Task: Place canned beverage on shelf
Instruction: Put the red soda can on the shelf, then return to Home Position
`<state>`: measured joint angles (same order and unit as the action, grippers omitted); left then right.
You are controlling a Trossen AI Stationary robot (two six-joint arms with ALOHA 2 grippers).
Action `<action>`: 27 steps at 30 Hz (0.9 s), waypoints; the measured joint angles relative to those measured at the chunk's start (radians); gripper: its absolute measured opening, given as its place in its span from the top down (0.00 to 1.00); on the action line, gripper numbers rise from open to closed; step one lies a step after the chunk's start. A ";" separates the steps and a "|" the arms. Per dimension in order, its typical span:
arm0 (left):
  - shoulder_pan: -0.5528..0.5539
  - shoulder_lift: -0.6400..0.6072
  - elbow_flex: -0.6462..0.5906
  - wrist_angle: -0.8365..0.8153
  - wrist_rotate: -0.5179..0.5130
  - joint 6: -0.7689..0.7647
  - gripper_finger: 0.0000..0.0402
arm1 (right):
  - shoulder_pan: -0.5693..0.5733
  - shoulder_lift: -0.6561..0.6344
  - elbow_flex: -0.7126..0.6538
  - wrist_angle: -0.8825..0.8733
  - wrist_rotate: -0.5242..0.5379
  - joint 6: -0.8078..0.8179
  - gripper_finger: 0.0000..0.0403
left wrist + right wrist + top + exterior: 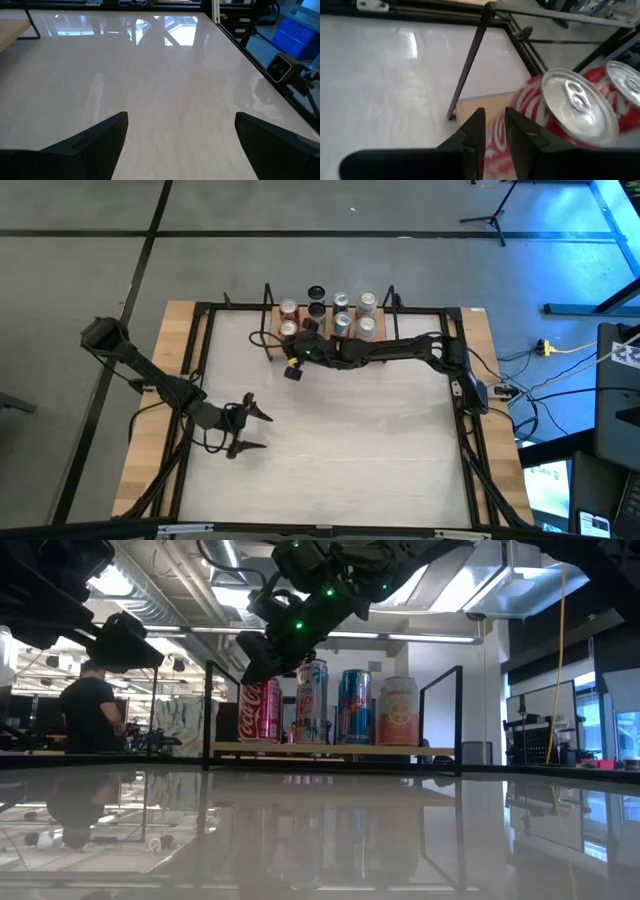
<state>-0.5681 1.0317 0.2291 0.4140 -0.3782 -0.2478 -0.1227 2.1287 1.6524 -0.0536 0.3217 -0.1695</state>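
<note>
The shelf (330, 340) is a light-wood board (330, 749) with black rod uprights, standing at the table's far side. Several cans stand upright on it. In the low view they are a red cola can (262, 710), a tall white-pink can (312, 700), a blue can (353, 705) and an orange-white can (398, 710). My right gripper (291, 370) hovers just in front of the shelf's left end, above the red can (560, 110). Its fingers (495, 130) are shut with nothing between them. My left gripper (250, 428) is open and empty over the table's left near part (180, 130).
A black frame (200, 310) runs around the white tabletop, with wooden strips at both sides. The shelf's left upright (470, 60) stands close to my right gripper. A second red can (622, 82) stands behind the first. A person (90, 710) stands in the room beyond the table.
</note>
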 joint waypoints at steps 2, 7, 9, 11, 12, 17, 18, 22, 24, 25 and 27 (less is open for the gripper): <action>0.000 0.000 0.000 0.004 -0.002 -0.014 0.11 | 0.019 -0.023 0.000 -0.033 0.000 0.004 0.83; 0.000 -0.018 0.009 0.030 -0.005 -0.034 0.12 | 0.108 -0.159 0.005 -0.156 -0.035 -0.016 0.83; 0.006 -0.038 0.023 0.023 -0.009 -0.032 0.14 | 0.135 -0.201 0.005 -0.240 -0.087 0.002 0.83; 0.021 -0.065 0.031 -0.004 -0.014 -0.024 0.18 | 0.154 -0.232 0.002 -0.322 -0.127 0.017 0.83; 0.031 -0.081 0.039 -0.019 -0.017 -0.015 0.20 | 0.164 -0.248 0.002 -0.345 -0.137 0.034 0.83; 0.116 -0.194 0.051 -0.136 -0.023 0.018 0.36 | 0.203 -0.350 -0.103 -0.380 -0.157 0.088 0.83; 0.137 -0.221 0.051 -0.156 -0.010 0.029 0.40 | 0.209 -0.373 -0.146 -0.367 -0.159 0.094 0.83; 0.222 -0.329 0.051 -0.283 0.011 0.072 0.55 | 0.217 -0.489 -0.342 -0.212 -0.161 0.132 0.83; 0.257 -0.380 0.051 -0.334 0.038 0.088 0.62 | 0.215 -0.565 -0.451 -0.106 -0.180 0.157 0.83; 0.272 -0.404 0.049 -0.357 0.050 0.096 0.66 | 0.213 -0.600 -0.509 -0.060 -0.196 0.167 0.83; 0.294 -0.447 0.040 -0.380 0.064 0.099 0.72 | 0.214 -0.668 -0.627 0.036 -0.220 0.185 0.83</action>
<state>-0.2743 0.5848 0.2694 0.0339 -0.3146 -0.1486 0.0909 1.4604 1.0252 -0.0175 0.1022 0.0153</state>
